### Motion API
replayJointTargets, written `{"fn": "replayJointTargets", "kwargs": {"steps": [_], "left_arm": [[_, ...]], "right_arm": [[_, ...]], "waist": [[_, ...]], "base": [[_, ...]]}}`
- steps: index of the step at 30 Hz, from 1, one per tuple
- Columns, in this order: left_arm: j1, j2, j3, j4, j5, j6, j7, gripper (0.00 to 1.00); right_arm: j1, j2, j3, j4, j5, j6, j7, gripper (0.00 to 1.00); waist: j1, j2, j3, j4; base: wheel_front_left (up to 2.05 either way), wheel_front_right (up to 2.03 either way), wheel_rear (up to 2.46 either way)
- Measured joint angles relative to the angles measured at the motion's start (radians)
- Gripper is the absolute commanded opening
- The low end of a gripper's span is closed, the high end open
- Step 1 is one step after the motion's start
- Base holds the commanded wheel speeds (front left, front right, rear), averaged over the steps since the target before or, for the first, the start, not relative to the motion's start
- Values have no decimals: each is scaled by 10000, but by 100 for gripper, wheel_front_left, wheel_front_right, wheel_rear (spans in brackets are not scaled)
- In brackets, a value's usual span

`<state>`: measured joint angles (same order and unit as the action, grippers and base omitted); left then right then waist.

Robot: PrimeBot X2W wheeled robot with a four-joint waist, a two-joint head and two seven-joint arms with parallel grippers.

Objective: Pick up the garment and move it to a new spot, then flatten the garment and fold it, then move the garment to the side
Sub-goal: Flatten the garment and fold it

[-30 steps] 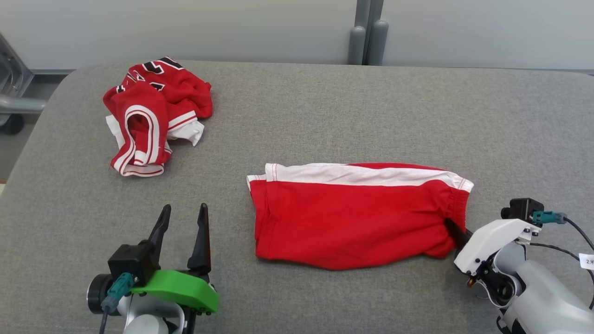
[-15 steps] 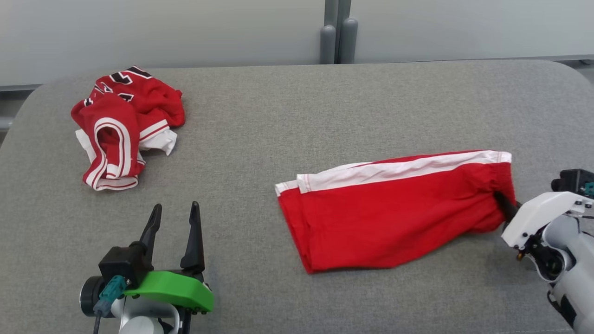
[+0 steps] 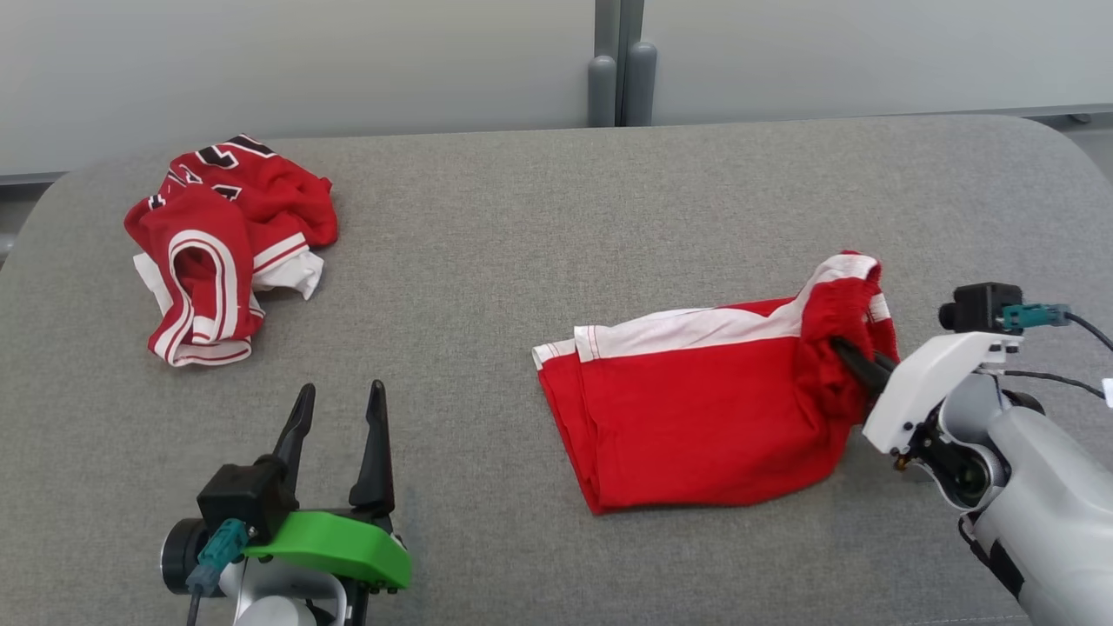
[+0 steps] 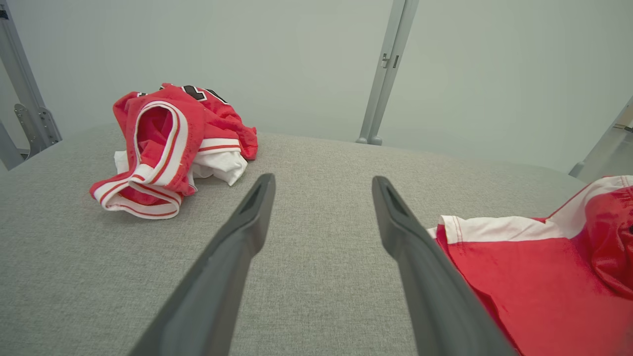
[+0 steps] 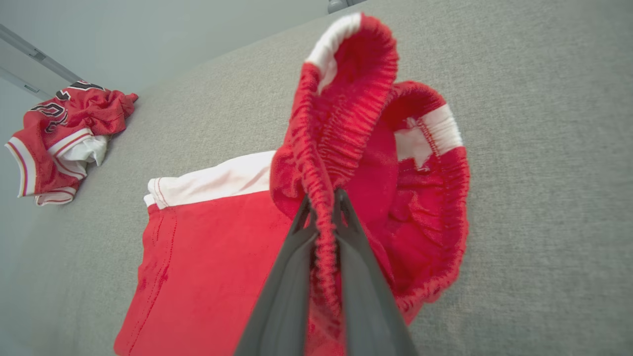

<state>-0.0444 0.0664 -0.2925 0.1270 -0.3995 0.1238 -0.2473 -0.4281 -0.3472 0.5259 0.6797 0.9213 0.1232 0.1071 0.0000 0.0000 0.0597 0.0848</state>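
The garment, red shorts (image 3: 696,417) with a white side stripe, lies on the grey padded table (image 3: 487,261), right of centre. My right gripper (image 3: 842,348) is shut on the elastic waistband at the shorts' right end. That end is lifted and bunched over the flat part. In the right wrist view the waistband runs between the closed fingers of this gripper (image 5: 322,198), and the rest of the shorts (image 5: 207,257) lies flat below. My left gripper (image 3: 339,396) stands open at the lower left, holding nothing. In its own view it (image 4: 321,180) points across bare table, with the shorts (image 4: 534,277) to the right.
A crumpled red jersey (image 3: 222,239) with white trim and black lettering lies at the far left of the table; it also appears in the wrist views, jersey (image 4: 168,138) and jersey (image 5: 59,133). Two grey posts (image 3: 616,78) stand behind the table's far edge against a pale wall.
My right gripper has moved left and up with the waistband, so the shorts' right end now bunches over the flat part. The head camera has shifted. The left gripper stays open.
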Motion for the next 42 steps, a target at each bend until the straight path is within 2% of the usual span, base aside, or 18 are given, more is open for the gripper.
{"fn": "replayJointTargets", "kwargs": {"steps": [6,12,22,27,32,33,34,35,37,38,42], "left_arm": [[40,-81,-119,2,2,2,17,100],[75,-96,-138,6,2,2,90,100],[182,-130,-303,6,-17,2,94,100],[192,-136,-384,8,-21,2,94,100],[196,-150,-520,31,-113,2,94,100],[197,-150,-518,42,-113,2,94,100],[198,-150,-516,56,-123,2,94,100],[209,-153,-493,69,-125,2,94,100],[267,-153,-408,98,-127,2,94,100],[298,-153,-366,113,-128,2,92,100],[376,-153,-244,184,-184,6,90,100]], "right_arm": [[2,274,1074,-1312,-151,0,407,0],[2,593,1783,-1818,-232,0,832,0],[-15,1177,2422,-1344,-725,-27,1505,0],[-227,1475,2502,-846,-794,-410,1743,0],[-386,1603,2614,-353,-940,-648,1946,0],[-415,1626,2635,-265,-1005,-685,1950,4],[-447,1657,2661,-196,-1097,-761,1950,25],[-500,1687,2721,-132,-1198,-811,1960,36],[-638,1806,2821,-69,-1310,-819,1962,90],[-711,1896,2861,-50,-1312,-819,1962,100],[-855,2194,3010,0,-1377,-823,1990,100]], "waist": [[0,0,-198,109],[0,0,-370,300],[1,0,-552,748],[0,0,-586,1021],[1,0,-599,1298],[1,0,-603,1349],[1,0,-610,1393],[1,0,-621,1431],[1,0,-661,1467],[1,0,-678,1471],[1,0,-755,1424]], "base": [[0,0,0],[0,0,0],[0,0,0],[0,0,0],[0,0,0],[0,0,0],[0,0,0],[0,0,0],[0,0,0],[0,0,0],[0,0,0]]}}
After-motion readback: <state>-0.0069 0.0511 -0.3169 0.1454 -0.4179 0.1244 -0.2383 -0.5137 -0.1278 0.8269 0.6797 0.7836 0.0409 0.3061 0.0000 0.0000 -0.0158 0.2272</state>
